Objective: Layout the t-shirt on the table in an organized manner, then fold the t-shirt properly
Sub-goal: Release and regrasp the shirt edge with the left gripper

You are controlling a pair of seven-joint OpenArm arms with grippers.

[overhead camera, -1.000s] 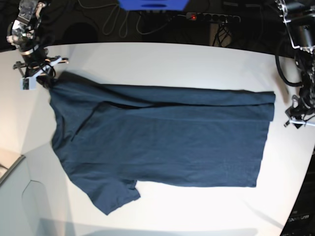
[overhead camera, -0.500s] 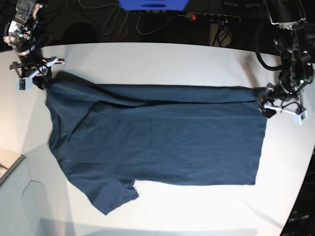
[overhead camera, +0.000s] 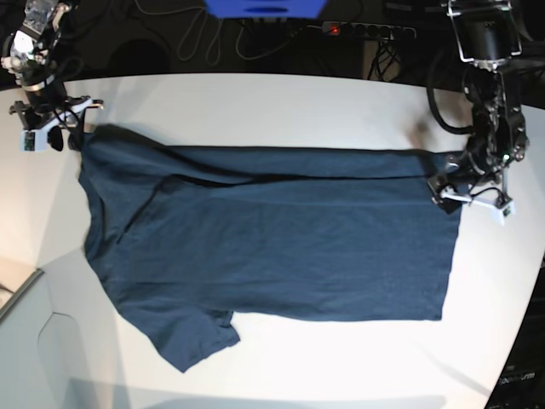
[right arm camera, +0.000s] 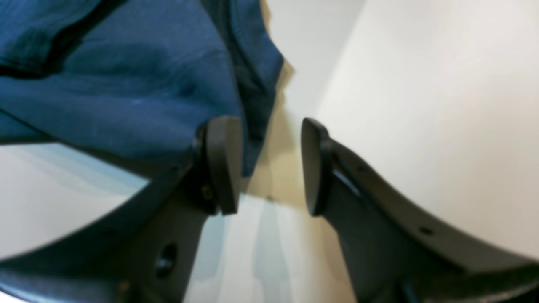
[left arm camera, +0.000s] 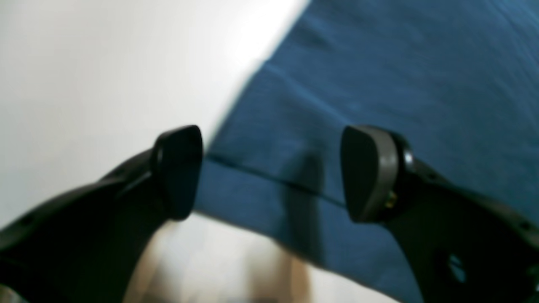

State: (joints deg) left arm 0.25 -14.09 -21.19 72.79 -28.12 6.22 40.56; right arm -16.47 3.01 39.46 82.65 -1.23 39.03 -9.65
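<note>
The t-shirt point(overhead camera: 272, 239) lies spread sideways across the white surface point(overhead camera: 255, 102), its far long edge already turned over into a lengthwise band, one sleeve poking out toward the near side. The two arms sit at opposite ends of that folded band, which looks like the reason for the layout: each end was there to be pinned and pulled straight.

Left gripper point(overhead camera: 471, 194) hovers over the hem corner, fingers point(left arm camera: 179, 168) spread wide, straddling the hem seam with nothing between them that they grip. Right gripper point(overhead camera: 49, 128) is at the shoulder end, fingers point(right arm camera: 223, 164) parted a moderate way; cloth brushes the outside of one pad, but the gap itself is bare, so I'd call it let go.

Around them: cables and a power strip point(overhead camera: 368, 31) in the dark beyond the far edge, clear of the shirt. The loose near sleeve looks like the next untidy bit.
</note>
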